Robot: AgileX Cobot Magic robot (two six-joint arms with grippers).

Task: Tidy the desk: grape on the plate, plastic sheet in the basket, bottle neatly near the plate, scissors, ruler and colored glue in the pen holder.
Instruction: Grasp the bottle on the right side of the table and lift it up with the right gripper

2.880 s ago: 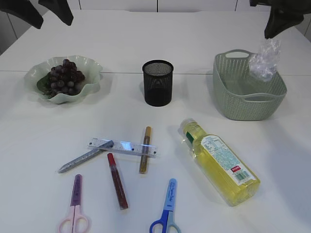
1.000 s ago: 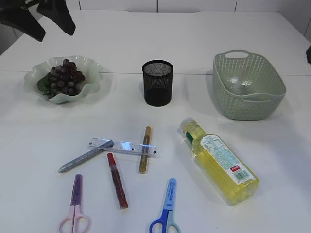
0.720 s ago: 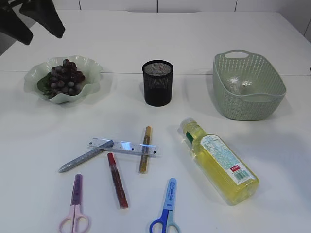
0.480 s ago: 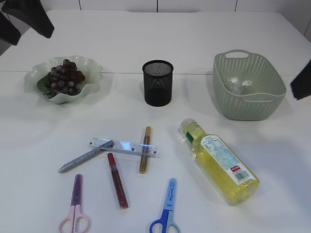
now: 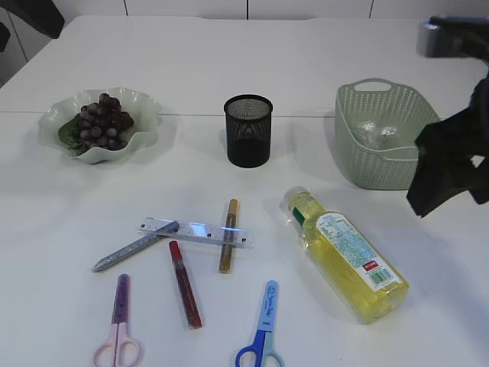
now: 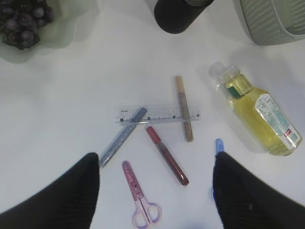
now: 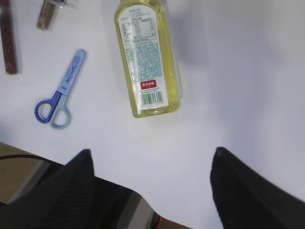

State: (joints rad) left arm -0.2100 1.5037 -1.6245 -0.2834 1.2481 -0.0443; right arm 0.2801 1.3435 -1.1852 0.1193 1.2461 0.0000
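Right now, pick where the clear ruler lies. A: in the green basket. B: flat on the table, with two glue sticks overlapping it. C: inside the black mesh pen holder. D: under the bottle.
B: the ruler lies flat on the table, with the silver glue stick overlapping its left end and the gold glue stick its right.

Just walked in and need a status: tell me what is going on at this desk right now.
A two-armed robot is tidying. The grapes sit on the plate and the plastic sheet lies in the basket. Neither gripper holds anything: the right gripper hangs open above the bottle, which lies on its side, and the left gripper is open high up on the left. The pen holder has nothing sticking out of it.
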